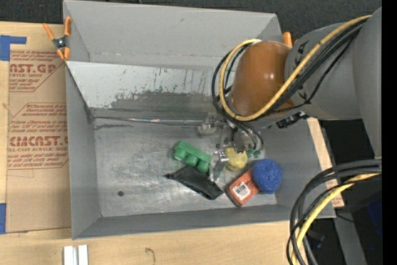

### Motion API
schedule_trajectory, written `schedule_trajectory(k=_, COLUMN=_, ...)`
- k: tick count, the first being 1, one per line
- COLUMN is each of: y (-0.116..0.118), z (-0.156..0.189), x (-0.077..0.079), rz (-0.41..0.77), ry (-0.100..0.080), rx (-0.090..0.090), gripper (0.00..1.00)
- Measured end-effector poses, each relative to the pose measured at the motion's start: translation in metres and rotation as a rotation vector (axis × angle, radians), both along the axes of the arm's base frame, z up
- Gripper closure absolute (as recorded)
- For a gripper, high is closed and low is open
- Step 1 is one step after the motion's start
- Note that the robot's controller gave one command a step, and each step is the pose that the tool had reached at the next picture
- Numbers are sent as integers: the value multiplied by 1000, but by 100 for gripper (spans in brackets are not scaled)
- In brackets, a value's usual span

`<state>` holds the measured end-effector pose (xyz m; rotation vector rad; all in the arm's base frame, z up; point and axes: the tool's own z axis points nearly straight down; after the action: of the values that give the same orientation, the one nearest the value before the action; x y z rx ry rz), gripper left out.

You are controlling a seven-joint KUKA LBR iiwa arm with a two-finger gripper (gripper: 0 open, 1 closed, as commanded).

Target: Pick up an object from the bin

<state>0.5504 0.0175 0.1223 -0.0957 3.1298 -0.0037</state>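
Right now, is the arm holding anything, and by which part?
Cannot tell. The gripper sits low between the green block and the yellow thing.

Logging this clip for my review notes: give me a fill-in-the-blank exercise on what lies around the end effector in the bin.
1. Just left of the end effector, on the floor of the bin, lies a lumpy block coloured ____.
2. The round ball near the bin's right-hand wall is ____.
3. The small orange box lies between that ball and a flat piece that is ____.

Missing words: green; blue; black.
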Motion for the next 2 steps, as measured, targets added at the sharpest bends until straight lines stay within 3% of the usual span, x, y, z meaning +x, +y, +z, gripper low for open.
schedule_trajectory(k=1, y=23, z=-34, x=-34, rz=43, ry=9, rx=4, gripper=0)
schedule_trajectory(k=2, y=20, z=-43, x=-15, rz=-181, ry=3, rx=11, gripper=100)
